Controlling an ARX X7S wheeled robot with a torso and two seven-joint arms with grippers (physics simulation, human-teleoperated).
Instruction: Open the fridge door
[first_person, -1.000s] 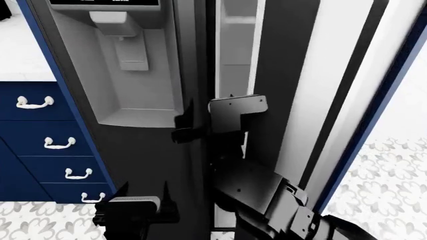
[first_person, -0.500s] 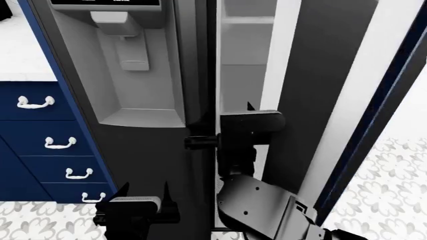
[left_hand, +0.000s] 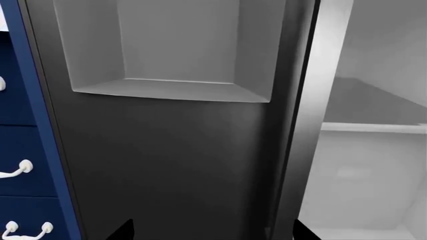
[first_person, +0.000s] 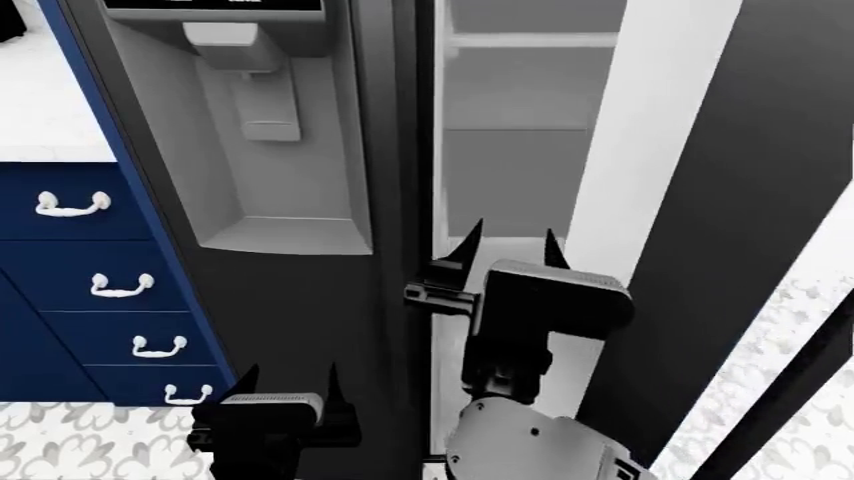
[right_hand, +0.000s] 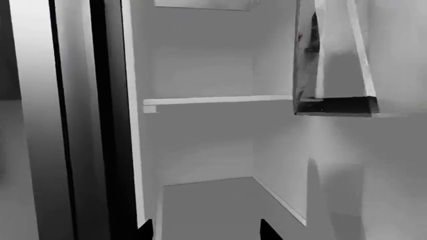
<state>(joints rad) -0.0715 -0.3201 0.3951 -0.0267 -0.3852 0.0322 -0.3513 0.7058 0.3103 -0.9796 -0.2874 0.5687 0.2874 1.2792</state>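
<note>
The right end effector (first_person: 507, 250) sits in the gap between the dispenser door and the opened fridge door, its two dark fingertips spread apart and pointing into the white cabinet; it is released, with nothing between the tips. In the right wrist view the same tips show as two dark corners with bare shelf space between them, which agrees with that reading.

From this end effector, the door (first_person: 727, 230) lies at about 2 to 3 o'clock in the head view, just beside the wrist housing. Whether the housing actually touches the door's white inner face cannot be told. The door's long axis runs near vertical, leaning in the picture from about 7 o'clock up to 1 o'clock, and the panel stands swung well out from the cabinet, so the interior shelf (first_person: 534, 42) is plainly exposed. The bar handle is not clearly visible in any view.

The left end effector (first_person: 287, 385) is low at about 7 o'clock from the right one, in front of the dispenser door (first_person: 240, 150). Its tips are also apart and it holds nothing. It is well away from the door, with the dispenser door's edge between them.

So the right arm is clearly the nearer one. Judging from this, any further opening depends on pushing outward toward 3 o'clock against the door's inner face, across its long axis and toward the hinge side. The main risk seems to be the wrist sliding along the smooth panel rather than moving it.
</note>
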